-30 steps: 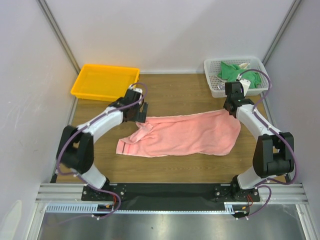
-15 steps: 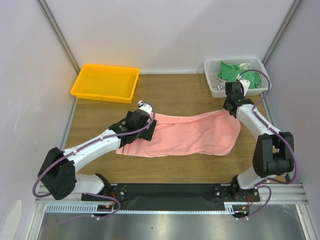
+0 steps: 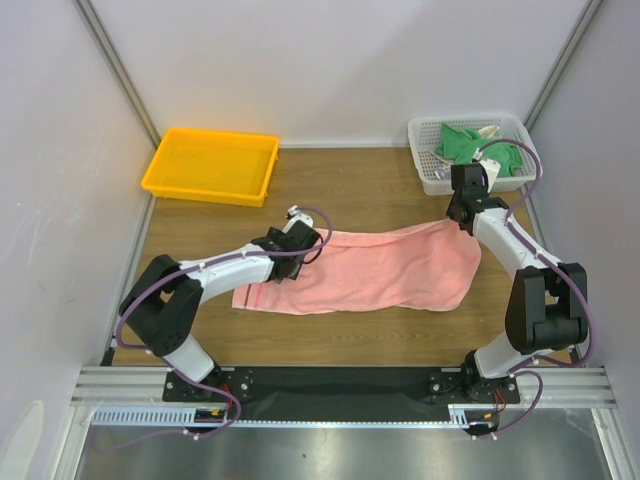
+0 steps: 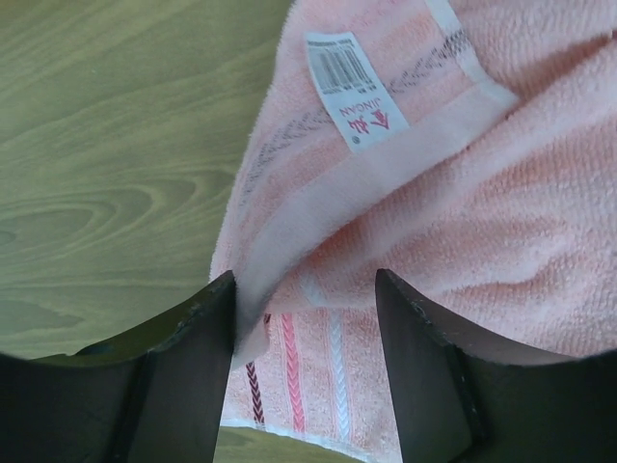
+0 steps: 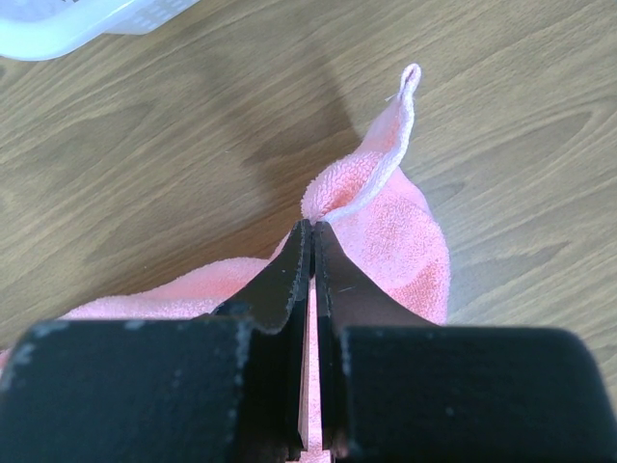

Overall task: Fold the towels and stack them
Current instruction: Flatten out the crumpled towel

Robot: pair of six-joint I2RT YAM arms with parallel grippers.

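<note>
The salmon-pink towel (image 3: 380, 270) lies spread across the middle of the table, and its left end is folded over on itself. My left gripper (image 3: 303, 232) is open over that left end. In the left wrist view the folded hem reaches the left finger, and the label (image 4: 352, 87) lies beyond the fingertips. My right gripper (image 3: 462, 222) is shut on the towel's far right corner (image 5: 386, 164), pinched at its tips (image 5: 313, 228). The green towel (image 3: 470, 145) lies bunched in the basket. The patterned towel is not clearly in view.
A white mesh basket (image 3: 428, 178) stands at the back right, just behind my right gripper. A yellow plastic tray (image 3: 210, 165) stands at the back left. Bare wooden tabletop (image 3: 360, 195) lies behind the towel, and walls close both sides.
My left arm swung from beside the yellow tray down onto the towel's left end. The raised left corner now lies flatter. My right arm has not moved.
</note>
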